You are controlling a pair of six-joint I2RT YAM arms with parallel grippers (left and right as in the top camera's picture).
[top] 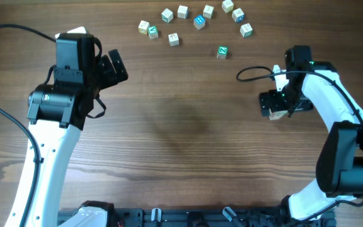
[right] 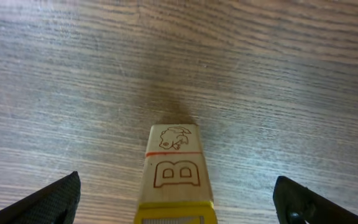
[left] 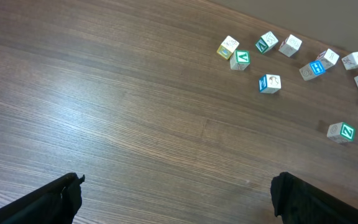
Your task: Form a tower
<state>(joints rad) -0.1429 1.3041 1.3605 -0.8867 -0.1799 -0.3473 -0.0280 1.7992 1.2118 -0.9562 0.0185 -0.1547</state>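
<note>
The tower (right: 176, 174) is a stack of pale wooden cubes. Its top cube has a yellow-rimmed face, the one below shows a letter B, and under a red line is an animal drawing. My right gripper (right: 179, 199) is open, with its fingers (right: 55, 199) wide apart on either side of the stack and not touching it. In the overhead view the right gripper (top: 275, 104) covers most of the tower at the table's right. My left gripper (top: 115, 66) hangs open over bare wood at the left, nothing between its fingers (left: 55, 199).
Several loose letter cubes lie scattered along the table's far edge, among them a teal one (top: 222, 52) nearest the middle, a blue one (top: 199, 21) and a green one (top: 152, 30). The left wrist view shows them at upper right, such as the blue cube (left: 270, 83).
</note>
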